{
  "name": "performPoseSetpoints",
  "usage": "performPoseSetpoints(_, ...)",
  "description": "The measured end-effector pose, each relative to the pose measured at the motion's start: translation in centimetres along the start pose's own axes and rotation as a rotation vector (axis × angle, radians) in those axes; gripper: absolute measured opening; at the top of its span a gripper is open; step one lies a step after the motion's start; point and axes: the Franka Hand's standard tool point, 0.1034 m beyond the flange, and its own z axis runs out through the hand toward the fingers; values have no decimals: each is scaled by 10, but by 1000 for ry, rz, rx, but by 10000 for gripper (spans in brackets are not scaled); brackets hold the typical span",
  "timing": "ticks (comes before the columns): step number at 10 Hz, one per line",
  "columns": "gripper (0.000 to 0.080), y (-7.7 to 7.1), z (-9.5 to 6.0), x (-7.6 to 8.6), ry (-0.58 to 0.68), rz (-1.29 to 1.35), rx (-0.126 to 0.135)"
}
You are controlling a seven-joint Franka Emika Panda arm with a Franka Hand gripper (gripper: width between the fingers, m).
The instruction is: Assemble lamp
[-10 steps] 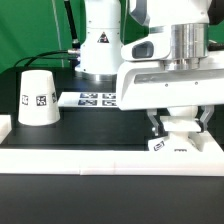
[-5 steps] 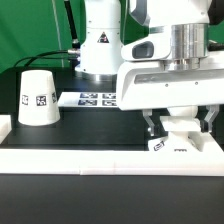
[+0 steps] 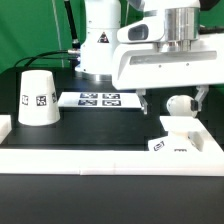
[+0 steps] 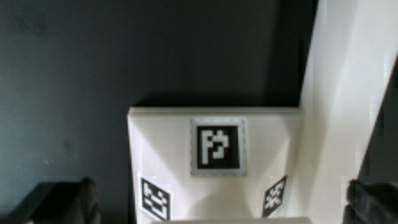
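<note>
Jaws: my gripper (image 3: 173,102) is spread wide and pinches nothing.
Bulb (image 3: 178,106): upright on the base (image 3: 183,146), between my fingertips and apparently untouched.
Shade (image 3: 37,97): mouth down, axis vertical, well apart toward the exterior view's left.
Next, I judge: travel that way for the shade.

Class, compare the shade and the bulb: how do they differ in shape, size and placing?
Shape: the shade is a tapered cup, wide end down; the bulb is round.
Size: the shade looks much bigger than the bulb.
Placing: the shade stands alone on the dark table at the exterior view's left; the bulb sits on the base at its right.
Both are white.
</note>
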Motion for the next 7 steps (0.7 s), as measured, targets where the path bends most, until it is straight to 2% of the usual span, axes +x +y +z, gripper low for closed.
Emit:
performPoseSetpoints(2,699,-2,-9,-14,-6,-1,0)
performPoseSetpoints(6,699,-1,-6,-16,-10,5,0)
performPoseSetpoints(7,699,-5,-2,-28,-8,64,8)
